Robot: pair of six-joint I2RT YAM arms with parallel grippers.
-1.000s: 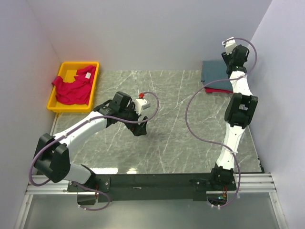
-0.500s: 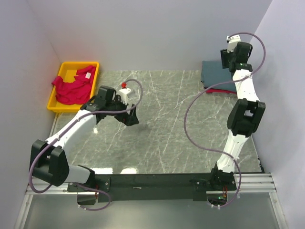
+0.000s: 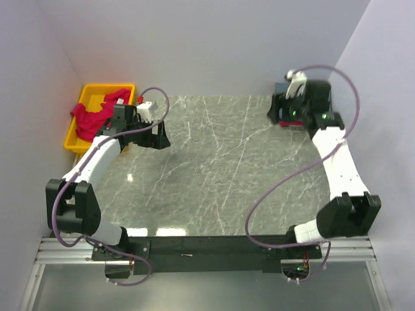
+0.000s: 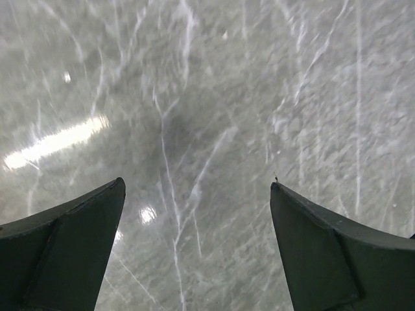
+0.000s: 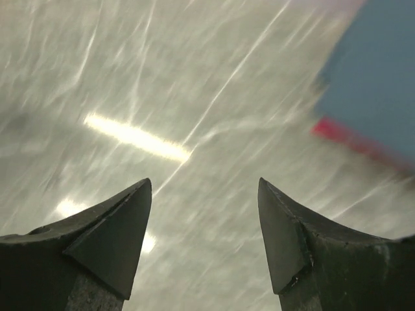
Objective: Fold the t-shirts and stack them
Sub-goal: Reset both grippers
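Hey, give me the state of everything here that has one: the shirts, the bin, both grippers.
Yellow bin: upright, holding one shirt.
Pinkish-red t-shirt: crumpled, unfolded, in the bin.
Blue-grey t-shirt: folded flat, lying on another shirt.
Lower t-shirt: underneath, only a red edge shows.
Left gripper: open, empty.
Right gripper: open, empty, beside the folded shirts.

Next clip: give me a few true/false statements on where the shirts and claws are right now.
1. A red shirt lies in the yellow bin. True.
2. The left claw grips a shirt. False: it is open and empty over the table.
3. The blue shirt lies on top of a reddish one. True.
4. The right claw is shut. False: it is open, holding nothing.
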